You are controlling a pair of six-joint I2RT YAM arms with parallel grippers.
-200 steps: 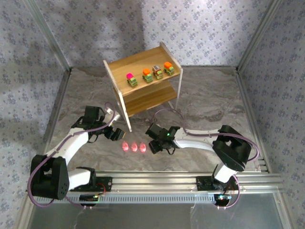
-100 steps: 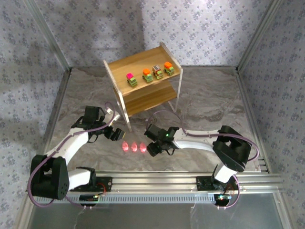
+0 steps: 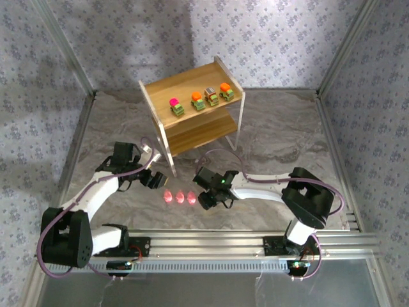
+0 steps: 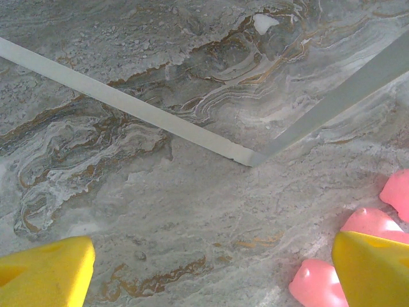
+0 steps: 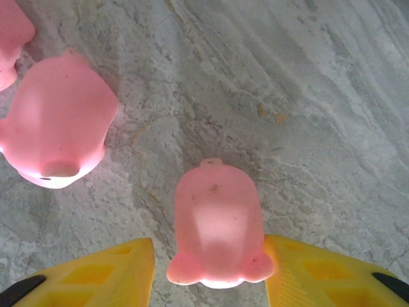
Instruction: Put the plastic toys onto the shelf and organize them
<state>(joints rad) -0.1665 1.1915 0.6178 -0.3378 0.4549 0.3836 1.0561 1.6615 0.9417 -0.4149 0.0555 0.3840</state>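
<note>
Pink figure [image 5: 217, 220] flanked by the right tool [image 5: 209, 259] on the worktop [image 3: 275, 134].
It is seemingly touched by one finger, a gap being left at the other; the left tool [image 4: 211, 275] is held spread wide beside three more figures [image 3: 180, 197]. Four cars [image 3: 199, 101] are lined on the shelf's [image 3: 160, 96] top tier.

Four cars [image 3: 199, 101] stand in a row on the top tier of the shelf [image 3: 160, 96], at the far middle of the tabletop [image 3: 281, 141]. Before it, three figures [image 3: 180, 197] lie in a row (left tool [image 3: 156, 179] on their left, right tool [image 3: 204, 199] on their right). A fourth figure [image 5: 217, 224] lies between the right tool's jaws.
</note>
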